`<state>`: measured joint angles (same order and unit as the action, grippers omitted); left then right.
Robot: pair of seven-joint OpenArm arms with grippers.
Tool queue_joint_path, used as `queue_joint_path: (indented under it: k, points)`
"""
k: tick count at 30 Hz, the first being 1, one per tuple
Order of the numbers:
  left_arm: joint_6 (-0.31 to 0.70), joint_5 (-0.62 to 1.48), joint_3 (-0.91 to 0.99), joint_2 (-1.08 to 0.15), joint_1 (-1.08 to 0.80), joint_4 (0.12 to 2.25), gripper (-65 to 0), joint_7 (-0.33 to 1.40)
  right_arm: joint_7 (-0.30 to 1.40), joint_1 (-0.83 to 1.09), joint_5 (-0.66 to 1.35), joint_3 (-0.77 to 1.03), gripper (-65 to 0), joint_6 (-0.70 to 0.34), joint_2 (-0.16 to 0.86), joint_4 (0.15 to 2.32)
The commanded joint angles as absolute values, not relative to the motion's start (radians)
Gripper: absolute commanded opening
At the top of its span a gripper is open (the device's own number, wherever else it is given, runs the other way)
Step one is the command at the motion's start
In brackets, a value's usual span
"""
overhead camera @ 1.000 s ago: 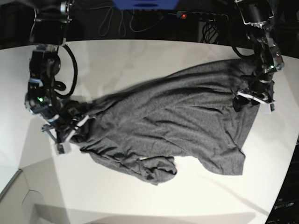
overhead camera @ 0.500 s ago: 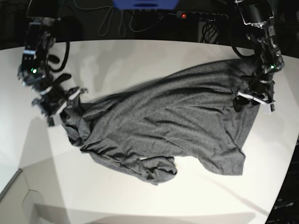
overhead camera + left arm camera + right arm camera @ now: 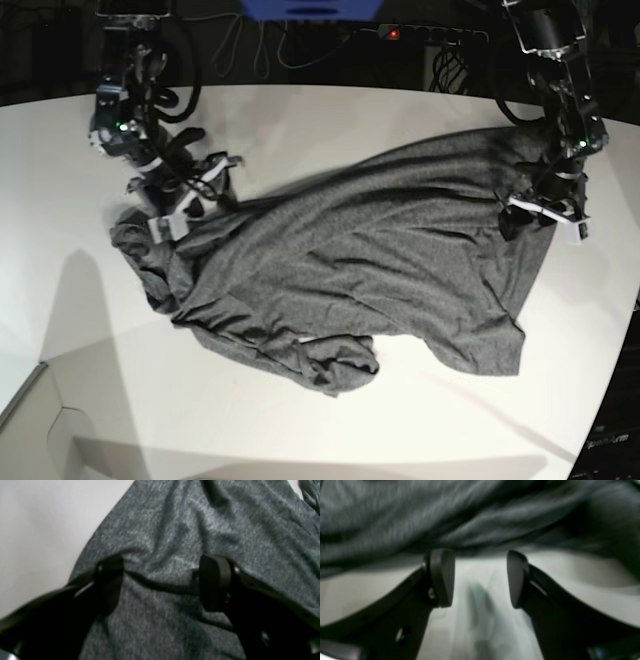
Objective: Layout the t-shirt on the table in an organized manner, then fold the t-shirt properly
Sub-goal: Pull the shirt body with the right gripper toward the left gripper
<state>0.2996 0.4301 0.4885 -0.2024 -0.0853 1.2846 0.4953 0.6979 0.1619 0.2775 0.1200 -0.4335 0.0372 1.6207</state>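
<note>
**Grey shirt sprawled across the white surface, both arms at its edges**

Nearest me, the surface (image 3: pixel 300 430) lies bare and white along its 6 o'clock edge. Just beyond, the t-shirt (image 3: pixel 360 270) spreads crumpled over the middle, a bunched fold at its near hem and a rumpled lump of cloth at 9 o'clock.

At 3 o'clock the left gripper (image 3: pixel 540 215) hangs over the shirt's edge. Its fingers (image 3: pixel 215 580) stand spread apart, tips hovering above the knit, with a wrinkle of cloth lying beneath them but not pinched.

Farther back, at 10 o'clock, the right gripper (image 3: pixel 190 200) hangs at the shirt's far corner. Its fingers (image 3: pixel 442 577) are spread wide with only white surface between them, the grey cloth just ahead.
</note>
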Motion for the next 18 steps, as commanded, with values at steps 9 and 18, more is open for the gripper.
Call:
queue_joint_path:
  k: [9, 18]
  points:
    - [0.291, 0.423, 0.489, -0.208, -0.087, 1.285, -18.7, 0.538, 0.667, 0.076, 0.292, 0.122, -31.5, -0.440, 0.005, 1.540]
    - [0.291, 0.424, 0.490, -0.208, -0.087, 1.285, -18.7, 0.538, 0.667, 0.053, 0.292, 0.108, -57.0, -0.440, -0.005, 1.544]
